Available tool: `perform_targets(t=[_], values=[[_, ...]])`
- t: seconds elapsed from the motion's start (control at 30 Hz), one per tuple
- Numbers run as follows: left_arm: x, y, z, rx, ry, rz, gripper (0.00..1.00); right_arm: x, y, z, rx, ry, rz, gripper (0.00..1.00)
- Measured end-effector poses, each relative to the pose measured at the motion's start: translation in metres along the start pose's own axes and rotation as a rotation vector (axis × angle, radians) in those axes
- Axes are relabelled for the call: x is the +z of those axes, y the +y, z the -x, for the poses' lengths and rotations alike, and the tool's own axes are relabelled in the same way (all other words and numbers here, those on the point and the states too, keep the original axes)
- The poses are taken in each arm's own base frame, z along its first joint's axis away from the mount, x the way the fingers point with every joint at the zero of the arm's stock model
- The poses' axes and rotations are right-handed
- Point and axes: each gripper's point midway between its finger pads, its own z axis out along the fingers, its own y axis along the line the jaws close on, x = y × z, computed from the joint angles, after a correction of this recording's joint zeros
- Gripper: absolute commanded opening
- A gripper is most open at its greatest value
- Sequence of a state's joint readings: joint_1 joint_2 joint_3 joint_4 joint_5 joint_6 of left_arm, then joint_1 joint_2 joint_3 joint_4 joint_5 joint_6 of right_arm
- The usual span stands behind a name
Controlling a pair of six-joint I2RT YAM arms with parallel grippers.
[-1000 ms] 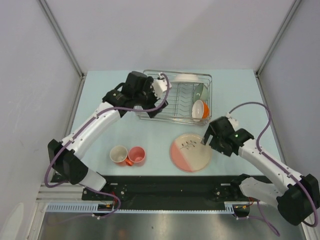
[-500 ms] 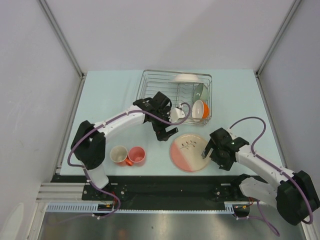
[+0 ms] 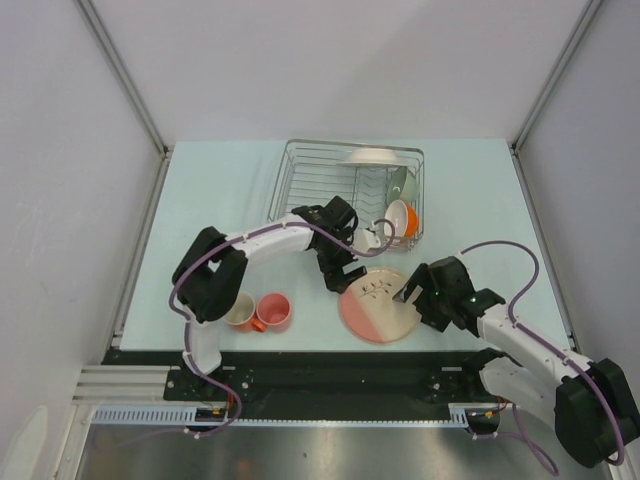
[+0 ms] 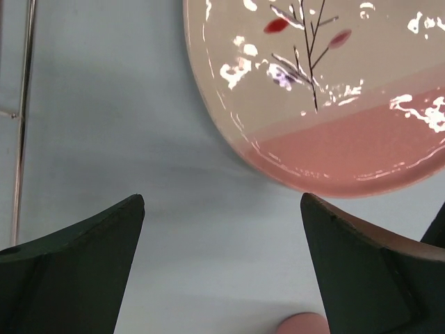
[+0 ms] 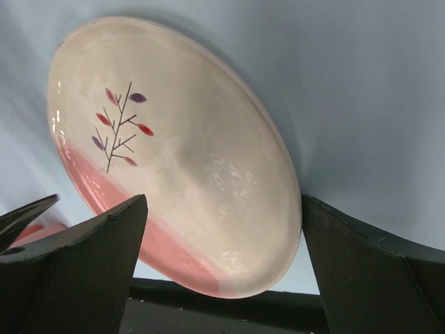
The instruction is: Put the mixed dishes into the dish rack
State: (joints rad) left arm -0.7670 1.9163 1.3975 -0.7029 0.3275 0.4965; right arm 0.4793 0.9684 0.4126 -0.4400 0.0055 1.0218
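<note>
One round plate (image 3: pixel 379 308), half cream, half pink, bears a leafy twig.

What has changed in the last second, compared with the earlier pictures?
The left gripper left the dish rack and came to the pink-and-cream plate's left edge; the right gripper closed in on its right edge. Both are open, holding nothing. Plate, two cups and racked dishes stayed put.

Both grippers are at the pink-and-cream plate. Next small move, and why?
Probably ease the right gripper forward to straddle the rim of the pink-and-cream plate: its jaws are open and the plate lies flat ahead between them. The left gripper, also open, sits off the rim.
</note>
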Motion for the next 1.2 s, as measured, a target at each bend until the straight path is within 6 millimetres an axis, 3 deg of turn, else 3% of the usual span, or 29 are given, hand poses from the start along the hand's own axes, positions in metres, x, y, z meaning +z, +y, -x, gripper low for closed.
perform_targets(t=[0.1,0.73,0.83,0.97,1.0,1.1,1.2], values=[[0.010,0.002,0.005,-0.002,-0.006,-0.019,1.00,0.000,0.004,0.002,0.025,-0.002,0.035,0.97],[0.027,-0.022,0.040,-0.049,-0.121,-0.185,0.94,0.002,0.013,0.000,0.047,-0.011,0.141,0.95],[0.029,-0.021,0.043,-0.046,-0.125,-0.187,0.88,0.001,0.014,0.000,0.046,-0.011,0.149,0.95],[0.033,-0.016,0.044,-0.043,-0.128,-0.179,0.69,0.001,0.014,0.000,0.045,-0.010,0.150,0.96],[0.034,-0.015,0.044,-0.043,-0.127,-0.176,0.68,0.001,0.014,0.000,0.045,-0.010,0.151,0.96],[0.035,-0.010,0.044,-0.045,-0.131,-0.168,0.68,0.001,0.015,0.000,0.043,-0.009,0.152,0.96],[0.036,-0.011,0.044,-0.043,-0.132,-0.173,0.78,0.001,0.015,-0.001,0.040,-0.009,0.152,0.96]])
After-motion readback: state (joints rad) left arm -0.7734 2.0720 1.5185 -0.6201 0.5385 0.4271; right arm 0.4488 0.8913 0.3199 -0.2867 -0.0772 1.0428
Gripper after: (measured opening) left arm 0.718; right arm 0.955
